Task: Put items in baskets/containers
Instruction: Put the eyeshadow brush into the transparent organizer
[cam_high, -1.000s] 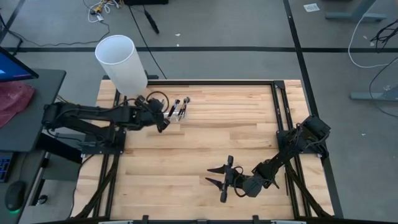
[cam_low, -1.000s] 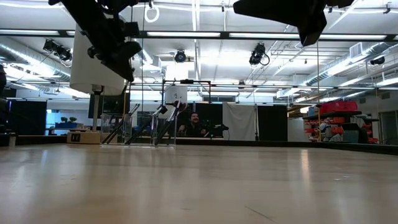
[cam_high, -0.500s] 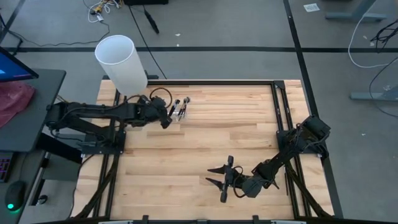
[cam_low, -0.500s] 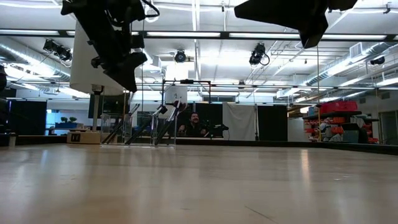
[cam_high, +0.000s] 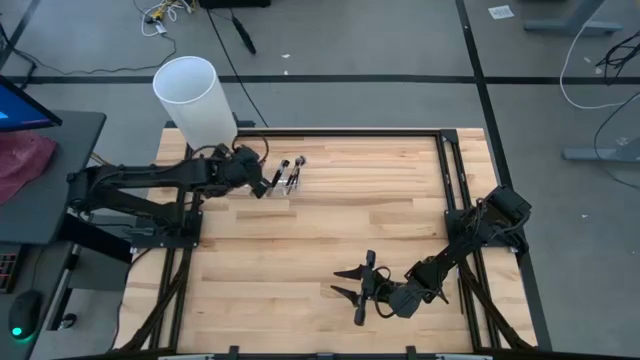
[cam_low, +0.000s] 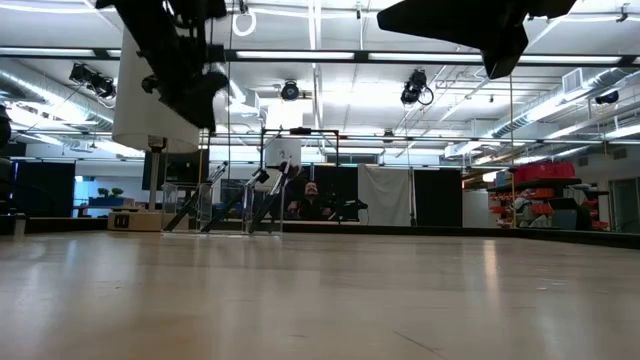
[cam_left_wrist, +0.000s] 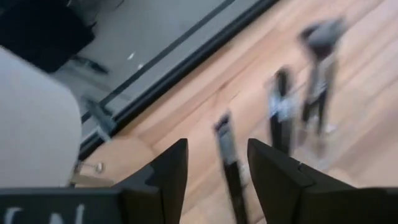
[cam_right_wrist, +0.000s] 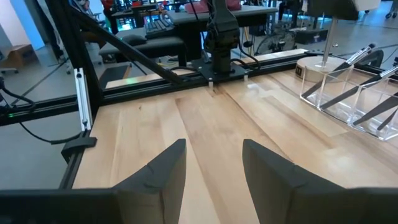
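The table (cam_high: 330, 230) is mostly bare wood, with all the action up in one far corner. The white cylinder (cam_high: 195, 100) is used as the landmark here: the clear holder (cam_low: 215, 208) is found just beside it, further in on the table, and the brushes (cam_high: 288, 172) are seen leaning inside it, heads up. No loose brushes can be made out on the table.

The left gripper (cam_high: 258, 183) is moving between the cylinder and the holder, just beside the brushes, fingers apart and nothing held, judging by the left wrist view, where only a gap is seen between the tips. The right gripper (cam_high: 352, 283) is kept well away from the cylinder, near the front edge, fingers spread too, empty.

Handling-wise, the brushes look light, thin and stiff, probably a bit slick on the handles. They're best pinched mid-handle, not on the soft bristles. The holder looks light, so it could easily be nudged or tipped.
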